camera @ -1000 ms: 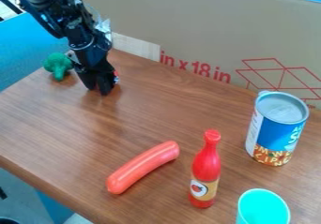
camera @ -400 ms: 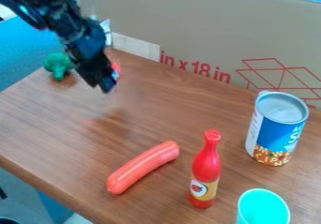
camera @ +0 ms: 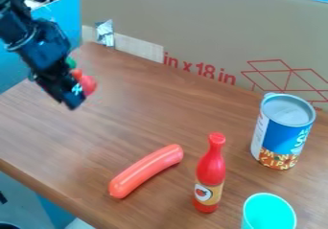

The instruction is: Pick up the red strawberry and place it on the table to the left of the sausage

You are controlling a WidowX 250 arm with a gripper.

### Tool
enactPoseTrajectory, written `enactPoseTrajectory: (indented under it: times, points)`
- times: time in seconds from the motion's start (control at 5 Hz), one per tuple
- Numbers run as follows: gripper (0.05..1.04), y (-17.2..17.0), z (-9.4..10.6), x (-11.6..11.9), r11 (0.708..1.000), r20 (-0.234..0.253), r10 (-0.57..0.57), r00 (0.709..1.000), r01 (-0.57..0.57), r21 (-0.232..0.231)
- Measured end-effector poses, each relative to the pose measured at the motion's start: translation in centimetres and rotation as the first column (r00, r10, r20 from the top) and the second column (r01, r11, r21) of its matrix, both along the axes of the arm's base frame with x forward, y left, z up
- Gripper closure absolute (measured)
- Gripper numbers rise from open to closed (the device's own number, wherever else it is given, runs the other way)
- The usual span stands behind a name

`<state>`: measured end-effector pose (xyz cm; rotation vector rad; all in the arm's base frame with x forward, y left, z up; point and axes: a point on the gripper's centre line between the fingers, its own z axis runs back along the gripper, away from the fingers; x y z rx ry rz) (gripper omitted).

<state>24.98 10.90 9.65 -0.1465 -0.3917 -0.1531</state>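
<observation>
Gripper [camera: 74, 101] is at far left, tilted, above the table [camera: 154, 96]. A red item [camera: 88, 85] shows against its right side; the gripper holds that item, but how far it is open cannot be told. The sausage [camera: 146, 171] lies on its long side, its rounded shape suiting this. Right of it, bottle [camera: 210, 175] and can [camera: 282, 134] stand upright, evidently steady on their bases.

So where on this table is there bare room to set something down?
The widest bare patch is mid-table, between the sausage, the can and the box. Another lies left of the sausage, toward the table's edge. It's crowded at lower right, around the bottle and cup, and upper left, around the tool and red thing.
</observation>
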Motion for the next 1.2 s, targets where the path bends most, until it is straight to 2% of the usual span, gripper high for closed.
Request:
enactPoseTrajectory:
  times: [0.2,0.4,0.6,0.8,1.0,1.2]
  points:
    - [0.504,0.2,-1.0,-1.8,1.000,-0.091,-0.001,0.996,0.002,0.017]
    - [0.504,-0.2,-2.4,-2.5,1.000,-0.132,0.004,0.991,-0.007,-0.022]
    - [0.504,-1.0,-3.9,-2.0,1.000,-0.160,-0.018,0.987,0.014,-0.027]
    - [0.504,-1.8,-5.6,-2.1,0.999,-0.193,-0.046,0.980,0.045,-0.013]
    - [0.504,-2.7,-6.7,-2.2,0.997,-0.204,-0.078,0.976,0.081,0.006]
    - [0.552,-3.3,-7.4,-2.4,0.994,-0.198,-0.099,0.975,0.106,0.028]
